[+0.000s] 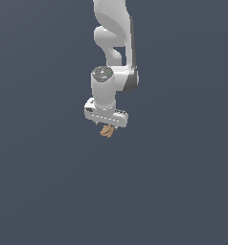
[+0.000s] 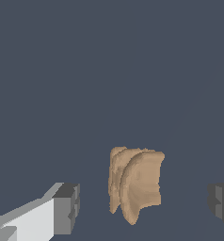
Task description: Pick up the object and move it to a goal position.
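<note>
The object (image 2: pixel 136 184) is a small orange-tan lump of layered lobes. In the wrist view it sits between my two dark fingertips (image 2: pixel 67 207), with a gap on each side. My gripper (image 2: pixel 143 204) is open and touches nothing. In the exterior view the white arm reaches straight down, and the gripper (image 1: pixel 106 124) hovers directly over the object (image 1: pixel 107 131), which peeks out just under the hand. The fingers themselves are mostly hidden behind the hand there.
A flat, uniform dark grey-blue surface (image 1: pixel 49 191) fills both views. No other objects, containers or edges show.
</note>
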Robot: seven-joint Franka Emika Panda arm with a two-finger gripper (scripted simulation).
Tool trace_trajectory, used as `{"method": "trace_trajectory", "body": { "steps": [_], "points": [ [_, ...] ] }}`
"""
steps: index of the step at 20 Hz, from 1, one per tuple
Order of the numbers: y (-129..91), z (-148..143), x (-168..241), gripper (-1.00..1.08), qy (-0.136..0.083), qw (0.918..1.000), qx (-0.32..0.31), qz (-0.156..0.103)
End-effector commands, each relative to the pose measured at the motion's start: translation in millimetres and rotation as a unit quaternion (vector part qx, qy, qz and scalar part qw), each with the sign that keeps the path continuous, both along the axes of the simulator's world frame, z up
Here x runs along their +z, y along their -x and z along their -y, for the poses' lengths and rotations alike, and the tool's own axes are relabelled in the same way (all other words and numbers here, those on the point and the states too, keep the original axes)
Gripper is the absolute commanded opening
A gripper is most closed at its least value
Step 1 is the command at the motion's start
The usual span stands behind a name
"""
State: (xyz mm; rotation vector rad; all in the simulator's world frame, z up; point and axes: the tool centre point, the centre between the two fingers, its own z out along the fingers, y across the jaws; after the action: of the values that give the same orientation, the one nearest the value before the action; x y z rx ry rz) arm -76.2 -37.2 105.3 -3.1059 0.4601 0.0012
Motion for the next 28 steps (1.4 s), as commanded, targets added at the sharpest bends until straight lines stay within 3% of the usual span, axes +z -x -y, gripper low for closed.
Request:
{"method": "trace_trajectory", "body": {
  "steps": [1, 8, 28],
  "points": [
    [9.6, 1.1, -7.4, 1.0, 0.0, 0.9999, -0.014, 0.0],
    [22.1, 2.5, -16.5, 1.0, 0.001, 0.9995, -0.031, 0.0],
    [22.8, 2.3, -66.5, 1.0, 0.001, 0.9995, -0.032, 0.0]
  ]
}}
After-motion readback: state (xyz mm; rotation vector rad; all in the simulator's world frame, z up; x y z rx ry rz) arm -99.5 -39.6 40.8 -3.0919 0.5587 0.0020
